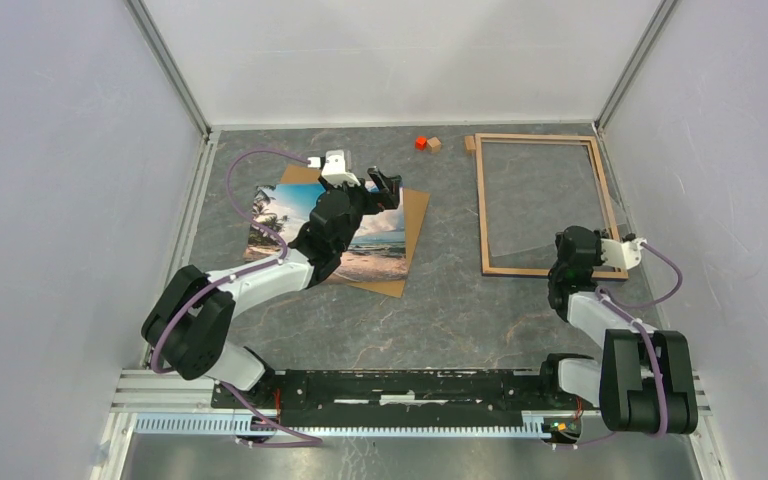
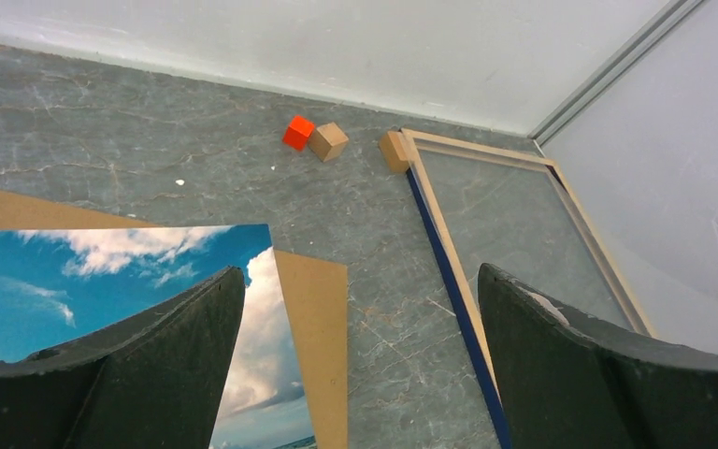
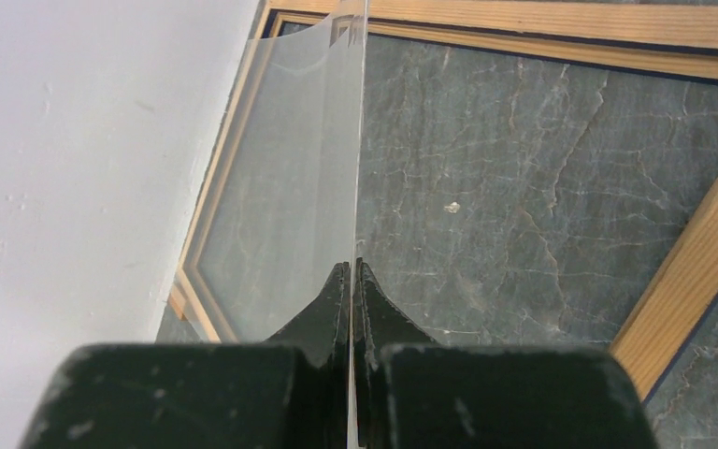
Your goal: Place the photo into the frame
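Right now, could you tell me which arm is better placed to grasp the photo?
Left: the left claw hangs open over the photo; the right claw is shut on a clear pane.

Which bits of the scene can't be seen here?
- Top view: the left arm covers the middle of the photo.
- Top view: the right pincer hides under its wrist; only its camera shows it shut on the clear pane.
- Left wrist view: a finger and the picture edge cut off the frame at its near end.
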Tool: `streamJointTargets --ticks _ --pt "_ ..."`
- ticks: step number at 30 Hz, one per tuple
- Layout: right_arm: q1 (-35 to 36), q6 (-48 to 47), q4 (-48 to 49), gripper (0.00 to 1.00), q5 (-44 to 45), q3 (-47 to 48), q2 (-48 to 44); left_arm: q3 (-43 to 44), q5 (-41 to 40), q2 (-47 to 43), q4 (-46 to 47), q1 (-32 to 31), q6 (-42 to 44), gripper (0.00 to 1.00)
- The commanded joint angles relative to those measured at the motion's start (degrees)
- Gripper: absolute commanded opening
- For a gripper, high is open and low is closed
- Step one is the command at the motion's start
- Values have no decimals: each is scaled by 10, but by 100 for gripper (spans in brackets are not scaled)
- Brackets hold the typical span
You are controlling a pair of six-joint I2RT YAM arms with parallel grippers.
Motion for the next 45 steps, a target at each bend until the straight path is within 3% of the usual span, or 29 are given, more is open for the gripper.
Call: streamJointTargets --ticks 1,14,27,36,45 --pt "9 13 27 0 44 5 14 -2 -24 11 49 -5 32 100" --pt "23 29 16 0 101 -2 7 -2 -22 18 51 -7 28 100" --pt "24 37 7 0 74 -12 -7 -1 -19 23 54 -7 27 100" --pt "24 37 -49 0 50 9 -26 0 -18 24 54 -6 27 100" --pt "2 9 -41 0 -11 24 -6 1 -16 26 53 -7 26 100"
